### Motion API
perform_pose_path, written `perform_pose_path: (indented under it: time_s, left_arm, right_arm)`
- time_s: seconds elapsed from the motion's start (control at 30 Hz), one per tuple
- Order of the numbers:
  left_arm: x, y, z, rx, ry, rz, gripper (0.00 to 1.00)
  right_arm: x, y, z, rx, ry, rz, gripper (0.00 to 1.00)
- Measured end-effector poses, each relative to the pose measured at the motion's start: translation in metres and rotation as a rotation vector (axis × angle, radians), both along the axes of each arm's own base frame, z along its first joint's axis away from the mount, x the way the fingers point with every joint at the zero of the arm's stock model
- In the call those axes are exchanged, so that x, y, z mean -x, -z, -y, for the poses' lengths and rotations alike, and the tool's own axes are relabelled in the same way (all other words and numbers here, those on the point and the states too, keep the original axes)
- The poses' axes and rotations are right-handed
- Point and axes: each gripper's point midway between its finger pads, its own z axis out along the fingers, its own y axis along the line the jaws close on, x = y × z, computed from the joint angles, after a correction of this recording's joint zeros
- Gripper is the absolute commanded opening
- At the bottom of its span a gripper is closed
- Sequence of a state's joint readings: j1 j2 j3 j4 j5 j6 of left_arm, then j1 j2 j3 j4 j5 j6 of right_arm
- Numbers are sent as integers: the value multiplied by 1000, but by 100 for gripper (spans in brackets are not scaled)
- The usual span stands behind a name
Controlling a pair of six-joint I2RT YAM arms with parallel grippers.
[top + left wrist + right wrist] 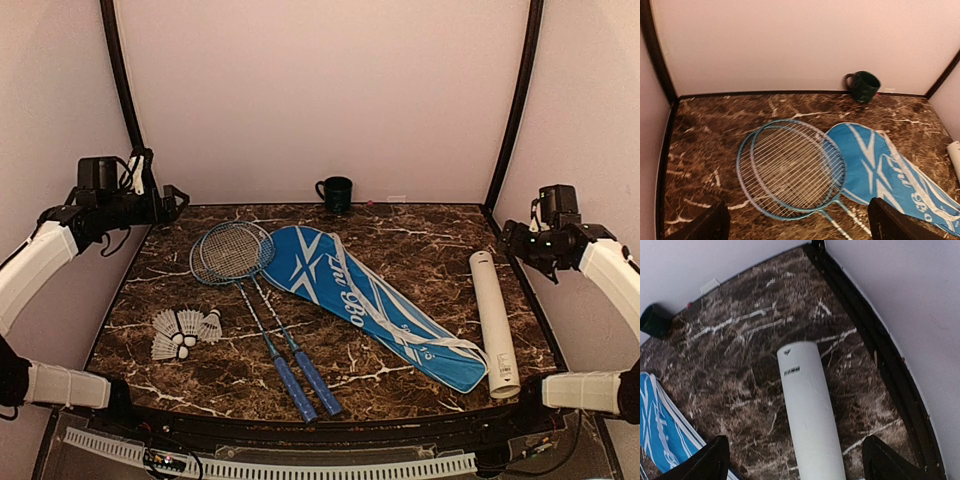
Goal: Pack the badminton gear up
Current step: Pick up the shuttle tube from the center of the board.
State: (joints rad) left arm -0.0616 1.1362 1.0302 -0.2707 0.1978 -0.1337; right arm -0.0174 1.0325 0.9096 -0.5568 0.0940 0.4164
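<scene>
Two blue-handled rackets point(262, 300) lie side by side on the marble table, heads overlapped at the back left point(792, 170). The blue cover point(365, 305) with white lettering lies diagonally beside them, its wide end touching the racket heads point(890, 170). Several white shuttlecocks point(185, 333) sit at the left front. The white tube point(493, 320) lies along the right side point(812, 410). My left gripper point(170, 203) is open and empty, high above the table's back left corner. My right gripper point(520, 245) is open and empty, high above the tube's far end.
A dark green mug point(335, 192) stands at the back wall, also in the left wrist view point(863, 86) and at the right wrist view's left edge point(655, 321). Black raised rims point(880, 350) border the table. Walls close in on three sides.
</scene>
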Motion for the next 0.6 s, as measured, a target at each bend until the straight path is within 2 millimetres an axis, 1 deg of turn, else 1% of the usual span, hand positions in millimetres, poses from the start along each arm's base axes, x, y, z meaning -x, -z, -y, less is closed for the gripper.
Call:
perform_pose_path:
  time_s: [0.07,0.1,0.17,0.2,0.23,0.27,0.33,0.4,0.47,0.53,0.6]
  left_arm:
    - [-2,-23,20,16,65,50,99]
    - [-2,-33,26,24,85,79,99]
    - [-3,-44,27,29,93,120,99]
    - [-3,-45,26,28,90,128,99]
    - [-3,-43,25,23,83,128,99]
    - [-3,-39,24,17,77,121,99]
    - [-2,-24,20,-5,65,86,99]
    - [-1,-12,17,-26,57,61,99]
    - [1,-1,15,-44,49,36,99]
    - [2,4,14,-52,49,23,99]
    - [2,3,13,-58,49,27,99]
  right_arm:
    - [9,19,-11,-10,-24,-91,94]
    - [14,24,-14,-15,-30,-118,94]
    - [21,30,-18,-24,-30,-153,94]
    - [23,33,-17,-25,-23,-164,94]
    - [26,38,-16,-29,-13,-183,93]
    - [29,44,-16,-33,-7,-201,89]
    - [35,61,-16,-43,4,-247,85]
    - [43,83,-18,-51,10,-312,84]
    - [47,99,-22,-54,4,-365,84]
    - [49,109,-28,-58,-4,-396,82]
    - [49,118,-32,-60,-9,-414,81]
